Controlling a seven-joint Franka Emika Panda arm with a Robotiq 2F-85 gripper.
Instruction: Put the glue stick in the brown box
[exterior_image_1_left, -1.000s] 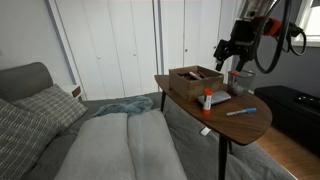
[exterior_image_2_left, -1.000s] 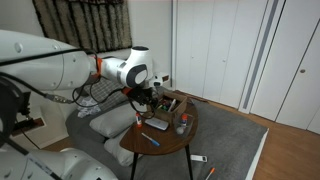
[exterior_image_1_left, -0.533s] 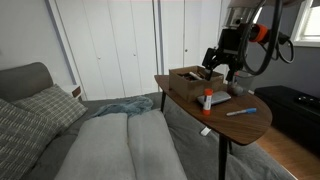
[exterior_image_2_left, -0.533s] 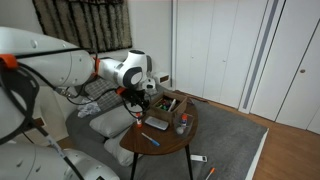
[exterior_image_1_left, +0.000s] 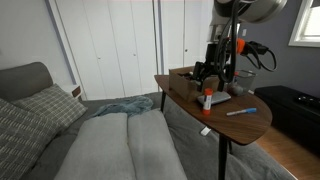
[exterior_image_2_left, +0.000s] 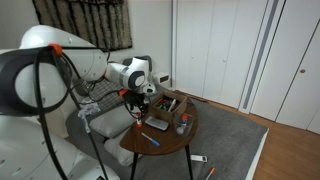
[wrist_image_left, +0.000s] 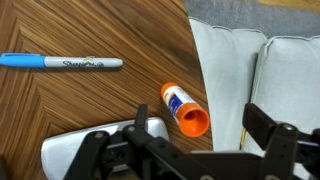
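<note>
The glue stick (wrist_image_left: 183, 107), white with a blue label and an orange end, stands on the wooden table close to its edge. In an exterior view it (exterior_image_1_left: 206, 99) stands in front of the brown box (exterior_image_1_left: 195, 76). My gripper (wrist_image_left: 200, 135) is open and empty, hovering just above the stick with a finger on either side of its orange end. In an exterior view the gripper (exterior_image_1_left: 212, 74) hangs over the box's near side. The box also shows in an exterior view (exterior_image_2_left: 170, 103).
A blue pen (wrist_image_left: 60, 62) lies on the table away from the stick, and also shows in an exterior view (exterior_image_1_left: 241, 111). A flat grey case (wrist_image_left: 75, 150) lies next to the stick. Past the table edge (wrist_image_left: 190, 50) is a pale cushioned bed (exterior_image_1_left: 120, 145).
My gripper has come down and moved across from beyond the box to over the glue stick. The stick, pen and box have not moved.
</note>
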